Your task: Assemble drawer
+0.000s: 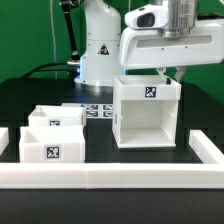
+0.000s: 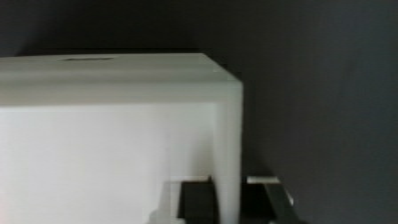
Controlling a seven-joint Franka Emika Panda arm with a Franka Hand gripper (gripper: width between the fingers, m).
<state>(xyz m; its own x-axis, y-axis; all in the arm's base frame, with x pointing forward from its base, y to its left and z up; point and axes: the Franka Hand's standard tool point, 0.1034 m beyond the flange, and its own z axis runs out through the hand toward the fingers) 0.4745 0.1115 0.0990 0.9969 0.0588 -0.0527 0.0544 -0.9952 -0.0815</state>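
The white cube-like drawer housing (image 1: 145, 115) stands on the black table right of centre, open at the top, with a square tag on its front. My gripper (image 1: 172, 72) is at its top rim on the exterior view's right. In the wrist view the gripper (image 2: 231, 192) has one dark finger (image 2: 199, 198) on each side of the housing's thin wall (image 2: 228, 130), closed against it. Two smaller white trays (image 1: 55, 118) (image 1: 50, 148) with tags sit together at the exterior view's left, apart from the housing.
Long low white rails border the table at the front (image 1: 110, 178), the exterior view's right (image 1: 207, 150) and left (image 1: 4, 140). The marker board (image 1: 97, 109) lies behind the trays. The robot base (image 1: 98, 50) stands at the back.
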